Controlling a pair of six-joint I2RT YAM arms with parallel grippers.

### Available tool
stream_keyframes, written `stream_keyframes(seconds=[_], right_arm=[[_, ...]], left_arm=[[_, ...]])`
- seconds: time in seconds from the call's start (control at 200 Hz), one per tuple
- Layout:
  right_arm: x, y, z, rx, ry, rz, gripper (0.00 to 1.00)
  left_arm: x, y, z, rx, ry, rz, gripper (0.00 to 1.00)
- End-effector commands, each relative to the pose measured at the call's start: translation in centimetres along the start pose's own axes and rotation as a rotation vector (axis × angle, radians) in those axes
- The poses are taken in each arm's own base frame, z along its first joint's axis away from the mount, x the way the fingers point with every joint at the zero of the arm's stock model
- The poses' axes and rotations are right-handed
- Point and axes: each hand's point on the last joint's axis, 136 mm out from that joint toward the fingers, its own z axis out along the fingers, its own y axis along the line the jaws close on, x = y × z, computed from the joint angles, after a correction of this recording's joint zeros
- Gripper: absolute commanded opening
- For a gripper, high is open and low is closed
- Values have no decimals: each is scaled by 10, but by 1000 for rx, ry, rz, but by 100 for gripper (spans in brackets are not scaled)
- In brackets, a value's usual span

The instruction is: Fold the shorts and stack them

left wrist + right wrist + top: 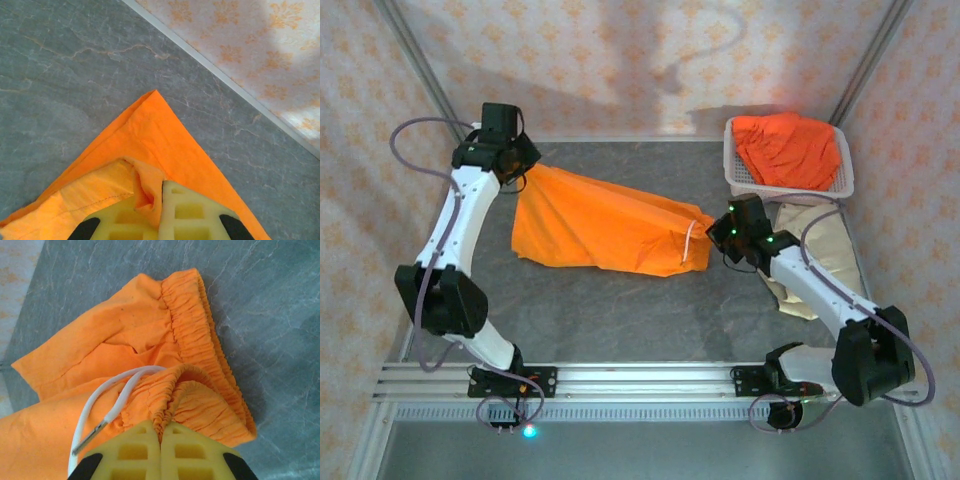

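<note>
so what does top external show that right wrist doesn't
Top external adds the white basket holding more orange shorts, beige shorts in front of it, and the left gripper pinching the far corner. Right wrist adds gathers in the waistband and the drawstring tip. Both have the spread orange shorts on the gray table, right gripper shut on them.

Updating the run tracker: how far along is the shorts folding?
Done: beige shorts lie beside the basket, seemingly already handled. In hand: one orange pair spread on the table, left gripper shut on a leg corner, right gripper shut on the waistband. Left: fold it, stack it, then the orange cloth in the basket.
</note>
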Motion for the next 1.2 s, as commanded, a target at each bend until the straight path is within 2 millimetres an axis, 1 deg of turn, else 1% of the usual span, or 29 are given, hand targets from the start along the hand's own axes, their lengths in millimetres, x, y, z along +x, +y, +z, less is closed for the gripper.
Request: stream_keyframes(seconds=[0.0, 0.22, 0.245, 0.255, 0.27, 0.335, 0.39, 0.41, 0.475, 0.5, 0.54, 0.585, 0.616, 0.676, 0.711, 0.741, 0.786, 0.801, 0.826, 0.841, 0.851, 0.866, 0.926, 0.931, 0.956, 1.041, 1.071, 1.141, 1.196], right_arm=[[-22, 7, 5, 6, -73, 7, 0], [-35, 8, 32, 41, -65, 27, 0], [-37, 8, 35, 48, -64, 32, 0], [-37, 9, 36, 49, -64, 32, 0], [-38, 8, 39, 55, -63, 36, 0], [-43, 5, 48, 75, -65, 63, 0], [-51, 1, 56, 86, -68, 125, 0], [-54, 0, 59, 82, -65, 154, 7], [-66, 2, 65, 36, -59, 248, 35], [-72, 5, 65, 11, -58, 278, 43], [-79, 13, 62, -37, -56, 310, 52], [-86, 24, 53, -87, -72, 316, 61], [-91, 31, 44, -113, -92, 306, 67], [-92, 45, 24, -159, -113, 269, 77], [-90, 49, 15, -171, -116, 247, 81], [-87, 52, 7, -184, -116, 227, 83], [-80, 55, -1, -195, -107, 199, 86], [-77, 55, -3, -198, -103, 192, 86], [-70, 57, -5, -204, -90, 178, 87], [-66, 58, -5, -209, -83, 170, 88], [-63, 59, -6, -213, -76, 165, 88], [-58, 60, -6, -219, -66, 157, 89], [-38, 66, -3, -240, -12, 127, 90], [-36, 67, -3, -241, -8, 124, 90], [-28, 69, 0, -247, 15, 113, 90], [-2, 77, 9, -259, 88, 82, 91], [6, 79, 13, -262, 106, 74, 90], [22, 79, 23, -251, 145, 58, 91], [34, 76, 31, -230, 174, 43, 91]], left_arm=[[-20, -7, 9, -21, -53, 12, 0], [-21, -18, 57, -46, -4, 5, 0], [-23, -20, 57, -40, -7, 1, 0], [-19, -19, 67, -49, 8, 2, 0], [-18, -19, 73, -53, 18, 1, 0], [-16, -23, 89, -54, 36, -8, 0], [-14, -25, 103, -57, 53, -20, 0], [-14, -28, 108, -52, 61, -23, 0], [-16, -35, 121, -42, 78, -31, 15], [-18, -39, 123, -37, 81, -33, 20], [-23, -45, 123, -23, 85, -34, 28], [-29, -53, 117, 2, 88, -35, 39], [-36, -60, 107, 30, 77, -35, 47], [-44, -71, 84, 86, 59, -32, 61], [-45, -73, 72, 111, 55, -32, 68], [-44, -76, 59, 139, 51, -31, 77], [-39, -76, 44, 171, 52, -35, 92], [-36, -75, 42, 178, 58, -37, 95], [-31, -74, 34, 195, 60, -39, 97], [-24, -70, 39, 191, 77, -41, 98], [-25, -71, 27, 211, 63, -42, 99], [-21, -70, 21, 222, 65, -44, 99], [-1, -58, 17, 237, 83, -62, 100], [-1, -59, 15, 243, 78, -64, 100], [11, -52, 17, 244, 96, -74, 100], [44, -36, 25, 269, 132, -118, 100], [57, -29, 31, 268, 154, -131, 100], [82, -16, 43, 260, 184, -144, 100], [101, -4, 55, 241, 210, -157, 100]])
